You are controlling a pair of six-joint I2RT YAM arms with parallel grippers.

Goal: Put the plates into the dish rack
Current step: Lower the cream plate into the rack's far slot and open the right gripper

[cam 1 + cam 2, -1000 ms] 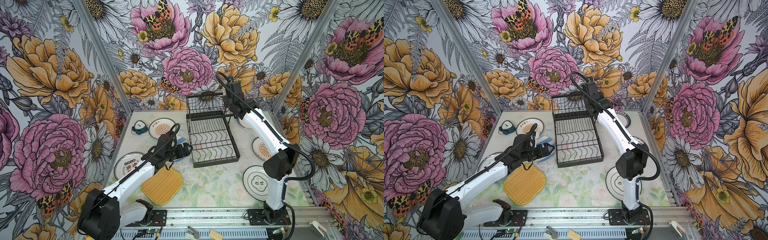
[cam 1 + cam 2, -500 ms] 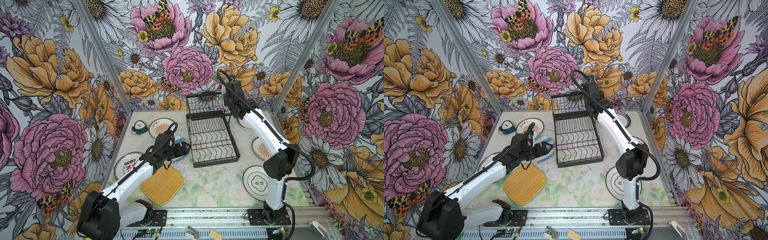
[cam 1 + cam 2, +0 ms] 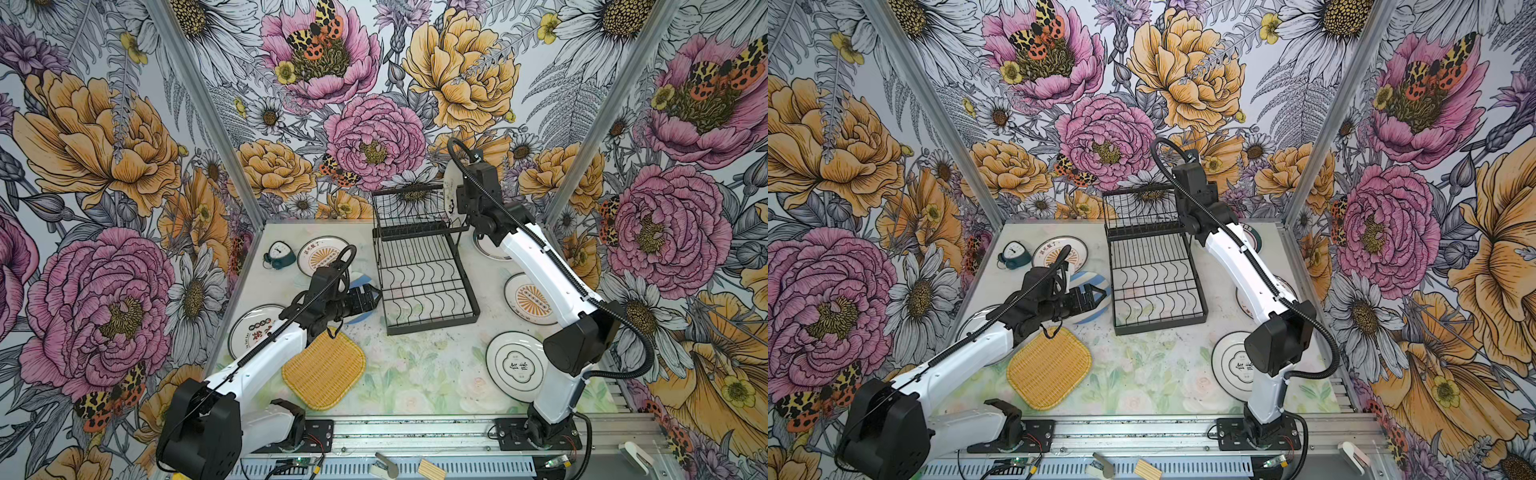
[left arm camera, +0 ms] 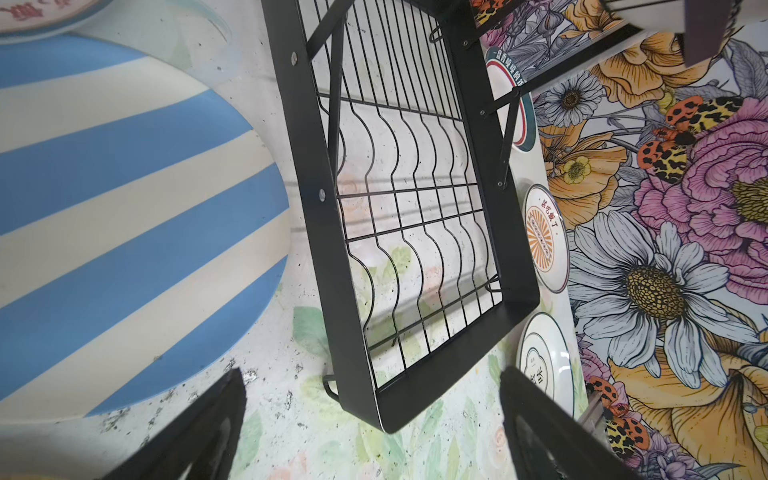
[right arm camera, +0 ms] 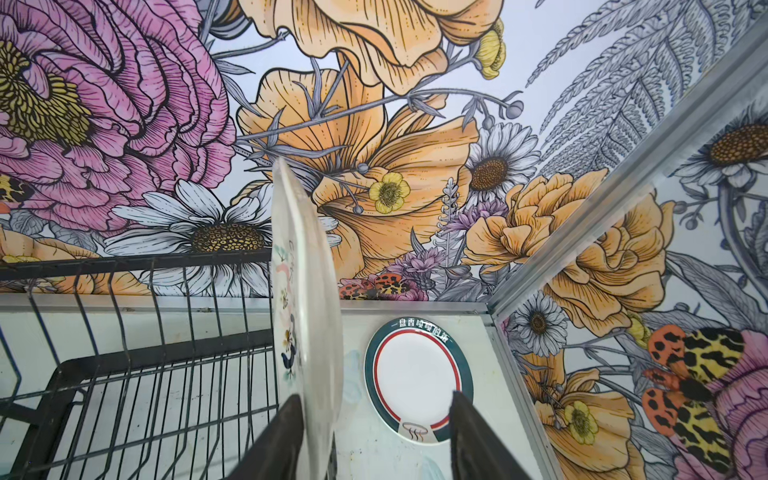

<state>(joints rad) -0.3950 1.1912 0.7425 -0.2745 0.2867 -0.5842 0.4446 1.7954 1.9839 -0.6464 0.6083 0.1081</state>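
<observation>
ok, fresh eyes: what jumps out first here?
Loud floral walls all round, then the black dish rack at mid-table. At its upper shelf, right end, a white plate stands on edge in the open right claw; the open left claw hovers by a blue-striped plate left of the rack.

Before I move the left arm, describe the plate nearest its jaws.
Start at the black dish rack mid-table. Flat beside its left edge, by the left gripper, lies the plate: the only one with broad blue-and-white stripes.
</observation>
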